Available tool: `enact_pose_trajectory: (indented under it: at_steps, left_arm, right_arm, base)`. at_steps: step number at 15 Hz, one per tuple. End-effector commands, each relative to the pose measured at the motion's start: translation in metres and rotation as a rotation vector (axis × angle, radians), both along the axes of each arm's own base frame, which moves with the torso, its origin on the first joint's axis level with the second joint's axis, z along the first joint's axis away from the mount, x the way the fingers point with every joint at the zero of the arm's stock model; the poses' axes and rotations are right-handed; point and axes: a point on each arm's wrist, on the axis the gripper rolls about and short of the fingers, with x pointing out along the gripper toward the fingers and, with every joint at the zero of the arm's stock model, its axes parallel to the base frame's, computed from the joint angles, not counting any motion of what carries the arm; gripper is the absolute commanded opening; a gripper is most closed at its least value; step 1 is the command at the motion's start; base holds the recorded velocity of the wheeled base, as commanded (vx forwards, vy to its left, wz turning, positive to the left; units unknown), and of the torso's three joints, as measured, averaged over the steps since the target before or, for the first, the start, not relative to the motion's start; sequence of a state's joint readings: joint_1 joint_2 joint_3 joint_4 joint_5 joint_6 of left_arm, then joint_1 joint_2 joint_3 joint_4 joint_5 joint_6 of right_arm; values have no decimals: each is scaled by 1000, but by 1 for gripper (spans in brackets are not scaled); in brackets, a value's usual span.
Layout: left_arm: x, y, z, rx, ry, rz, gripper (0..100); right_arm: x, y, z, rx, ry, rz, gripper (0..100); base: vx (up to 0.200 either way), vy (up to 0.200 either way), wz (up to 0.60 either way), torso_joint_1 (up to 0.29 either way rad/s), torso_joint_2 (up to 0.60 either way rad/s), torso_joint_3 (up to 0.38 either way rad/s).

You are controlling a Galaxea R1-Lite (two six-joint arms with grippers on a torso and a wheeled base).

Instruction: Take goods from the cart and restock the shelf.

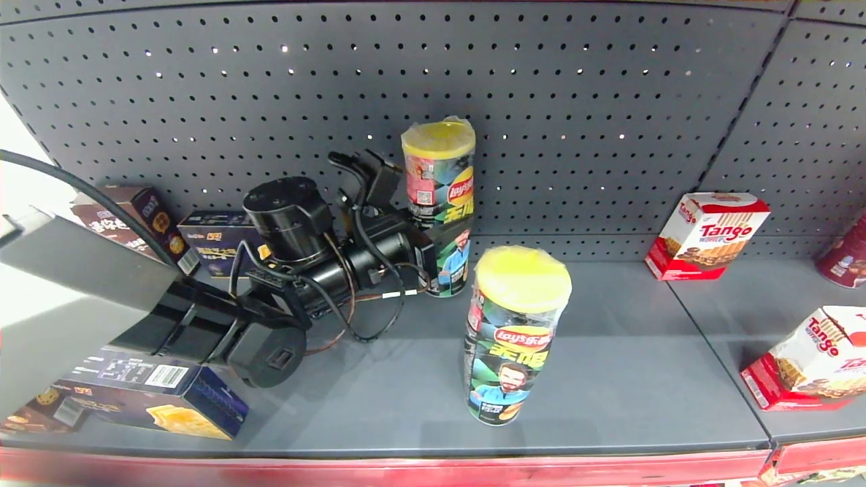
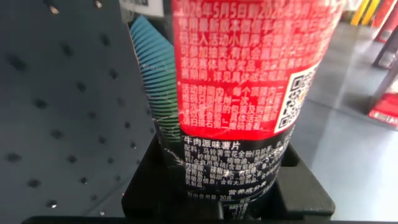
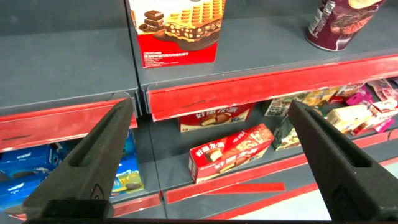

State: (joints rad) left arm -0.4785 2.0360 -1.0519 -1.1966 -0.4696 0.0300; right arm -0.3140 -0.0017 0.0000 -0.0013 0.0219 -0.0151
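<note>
Two tall chip cans with yellow lids are at the grey shelf (image 1: 622, 379). The rear chip can (image 1: 440, 196) is close to the perforated back panel, and my left gripper (image 1: 433, 260) is shut on its lower half, coming in from the left. In the left wrist view that can (image 2: 242, 93) sits between the black fingers (image 2: 308, 190). The front chip can (image 1: 515, 335) stands free near the shelf's middle. My right gripper (image 3: 210, 104) is open with nothing between its fingers, in front of the red shelf rails (image 3: 261, 84).
Dark blue boxes (image 1: 159, 392) (image 1: 216, 240) and a brown box (image 1: 132, 213) lie at the shelf's left. Red-and-white wafer boxes (image 1: 707, 233) (image 1: 812, 368) and a dark red can (image 1: 846, 257) stand on the right. Lower shelves hold more boxes (image 3: 230, 152).
</note>
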Motion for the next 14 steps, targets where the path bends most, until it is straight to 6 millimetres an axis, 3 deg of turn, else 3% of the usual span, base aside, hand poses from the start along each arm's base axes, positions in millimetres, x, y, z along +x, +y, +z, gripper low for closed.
enact_pose_trajectory:
  at_steps: [1,12,13,14]
  left_arm:
    - [4,-4,-13,14,23,-3,0]
    - [10,-7,-41,43,73,-2,0]
    - [9,-6,-43,47,80,-2,100]
    - [8,-5,-46,50,93,-1,100]
  right_arm:
    - [0,0,0,0,1,-1,100]
    - [0,0,0,0,1,-1,100]
    - [0,0,0,0,1,1,100]
    - [0,0,0,0,1,2,100]
  base:
    - [0,0,0,0,0,0]
    - [0,0,0,0,0,0]
    - [0,0,0,0,0,0]
    - [0,0,0,0,0,0]
